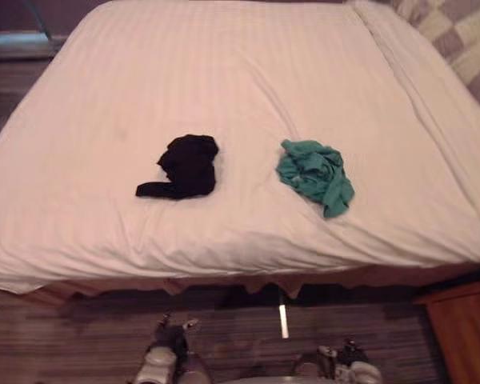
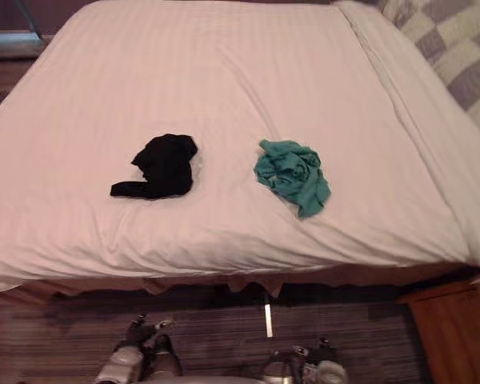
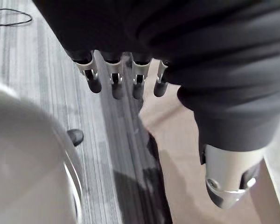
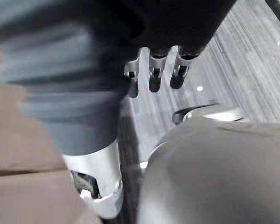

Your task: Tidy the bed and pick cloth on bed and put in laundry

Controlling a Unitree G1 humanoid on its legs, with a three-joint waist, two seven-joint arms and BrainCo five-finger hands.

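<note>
Left hand (image 3: pixel 137 80) hanging loose over grey floor (image 3: pixel 37 93), fingers relaxed, holding nothing. Right hand (image 4: pixel 155 74) same deal. Black cloth (image 1: pixel 188 166) and teal cloth (image 1: pixel 314 174) crumpled on white bed (image 1: pixel 224 72), apart, nearer front edge.

1. You face a wide bed (image 1: pixel 224 64) under a white striped cover.
2. In front of it you see grey striped floor (image 1: pixel 80 336).
3. A wooden cabinet (image 1: pixel 464 328) stands by its near right corner (checkered fabric (image 1: pixel 456 32) lies far right).
</note>
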